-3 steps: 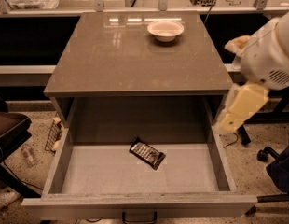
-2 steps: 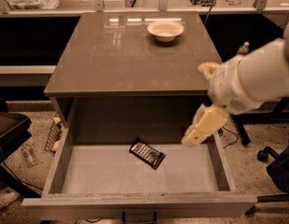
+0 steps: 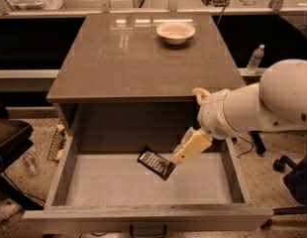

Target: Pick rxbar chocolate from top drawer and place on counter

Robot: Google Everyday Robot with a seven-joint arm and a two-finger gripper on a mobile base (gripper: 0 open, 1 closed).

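Observation:
The rxbar chocolate (image 3: 156,162), a flat black bar with pale lettering, lies at a slant on the floor of the open top drawer (image 3: 119,187), near its middle. The gripper (image 3: 185,151) hangs on the white arm that reaches in from the right. It is inside the drawer, just right of the bar and slightly above it, its cream tip close to the bar's right end. The counter (image 3: 128,53) is the glossy grey-brown top above the drawer.
A small white bowl (image 3: 176,32) stands on the counter's far right part. A plastic bottle (image 3: 255,58) stands on the white ledge at the right. A dark chair (image 3: 10,143) is at the left, and clutter lies by the drawer's left side.
The arm has swung left and down from beside the drawer's right wall into the drawer, bringing the gripper next to the bar. The bar has not moved.

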